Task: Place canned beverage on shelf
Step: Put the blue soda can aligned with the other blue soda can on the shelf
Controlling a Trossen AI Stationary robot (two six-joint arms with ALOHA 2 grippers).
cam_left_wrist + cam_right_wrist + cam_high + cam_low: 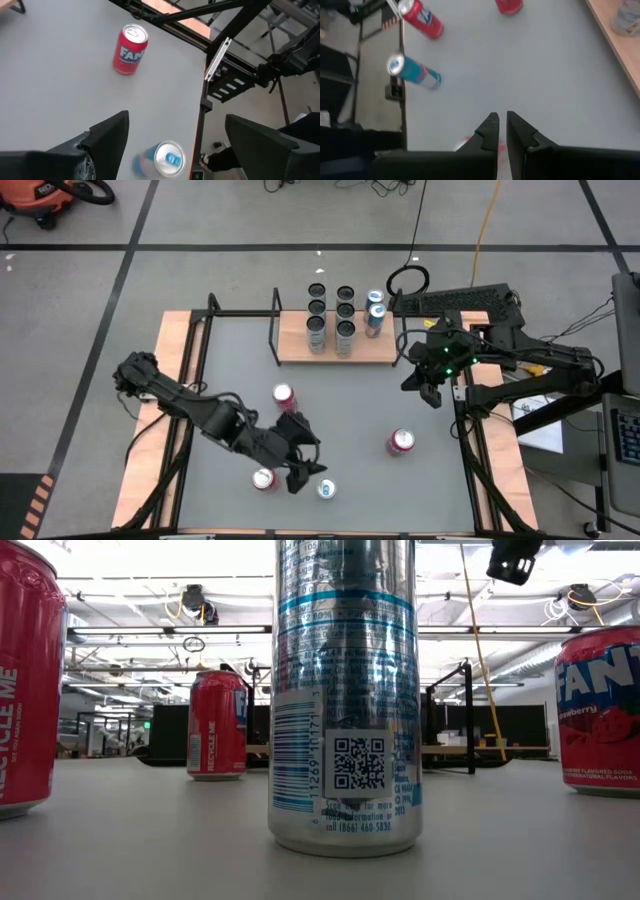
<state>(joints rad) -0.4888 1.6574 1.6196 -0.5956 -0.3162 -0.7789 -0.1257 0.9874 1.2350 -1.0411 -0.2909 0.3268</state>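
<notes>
A slim silver-and-blue can stands upright on its base near the table's front edge. My left gripper hovers open just to its left and above it. In the left wrist view the can's top shows low between the two fingers, which are clear of it. The shelf, a light-wood board with black rod frames, stands at the table's far side and carries several upright cans. My right gripper hangs shut with nothing in it in front of the shelf's right end.
Three red cans stand upright on the grey table: one mid-table, one near the front left of the slim can, one to the right. The table's front edge and black frame lie close beyond the slim can.
</notes>
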